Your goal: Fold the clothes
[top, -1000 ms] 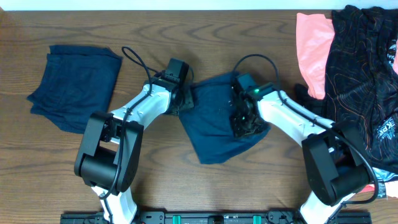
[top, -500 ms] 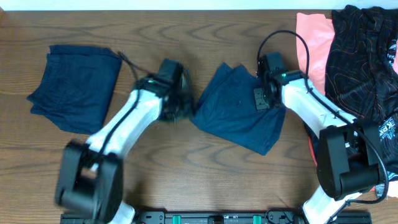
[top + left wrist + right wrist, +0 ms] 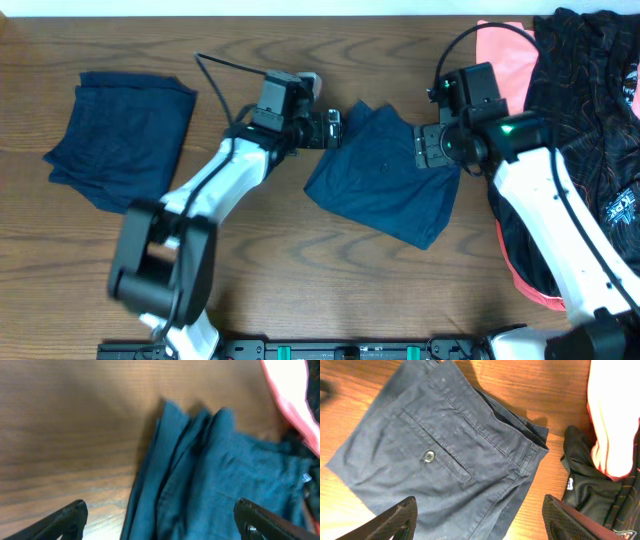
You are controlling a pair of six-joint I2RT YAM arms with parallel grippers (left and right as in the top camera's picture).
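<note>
Done: left shorts (image 3: 120, 140) | In progress: centre shorts (image 3: 385, 190), seemingly halved | Pending: pile (image 3: 580, 110) | left end effector (image 3: 328, 128), right end effector (image 3: 434, 150) were wide, empty

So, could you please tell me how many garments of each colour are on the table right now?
Navy-blue: 2, the folded shorts on the left and the shorts in the middle.
Salmon-pink: 1, the pink garment.
Black with orange lines: 1, the black garment.
Total: 4 that I can tell apart; more may lie hidden under those two.
</note>
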